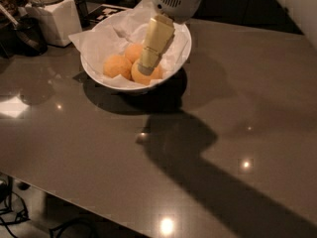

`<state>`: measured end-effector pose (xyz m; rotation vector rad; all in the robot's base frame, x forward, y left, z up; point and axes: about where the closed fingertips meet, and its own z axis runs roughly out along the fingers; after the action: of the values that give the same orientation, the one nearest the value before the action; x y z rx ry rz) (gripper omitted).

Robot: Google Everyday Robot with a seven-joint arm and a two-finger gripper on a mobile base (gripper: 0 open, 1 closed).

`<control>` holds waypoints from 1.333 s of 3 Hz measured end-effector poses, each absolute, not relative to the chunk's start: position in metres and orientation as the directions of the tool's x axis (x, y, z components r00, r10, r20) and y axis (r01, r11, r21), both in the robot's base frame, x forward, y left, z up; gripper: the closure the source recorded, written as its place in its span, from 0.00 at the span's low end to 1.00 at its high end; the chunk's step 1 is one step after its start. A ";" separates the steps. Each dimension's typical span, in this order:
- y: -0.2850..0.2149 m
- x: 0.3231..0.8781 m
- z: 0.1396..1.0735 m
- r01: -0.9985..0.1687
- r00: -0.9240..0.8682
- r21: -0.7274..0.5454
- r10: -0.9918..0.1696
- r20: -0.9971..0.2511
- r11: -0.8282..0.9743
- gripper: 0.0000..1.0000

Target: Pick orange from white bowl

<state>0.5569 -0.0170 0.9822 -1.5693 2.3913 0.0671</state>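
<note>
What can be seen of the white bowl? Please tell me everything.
The white bowl is wide, shallow, round and glossy, lined with crumpled white paper that sticks out over its rim. It stands upright on the grey table, back left, near a white canister. Inside lie three oranges; the gripper is still high above them.

The desk (247, 108) is dark, smooth and shiny, with little lights gleaming on it. The white bowl (130, 87) is glossy. The paper (94, 41) in it is white and crumpled. The orange (156, 73) looks smooth and matt. The end effector (146, 69), in the air above the bowl, looks like smooth cream plastic.
</note>
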 end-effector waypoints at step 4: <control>0.022 0.608 0.966 -0.837 -0.497 -0.098 -0.824 -0.272 0.538 0.06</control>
<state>0.6084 0.0223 0.9659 -1.3843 2.4928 0.0668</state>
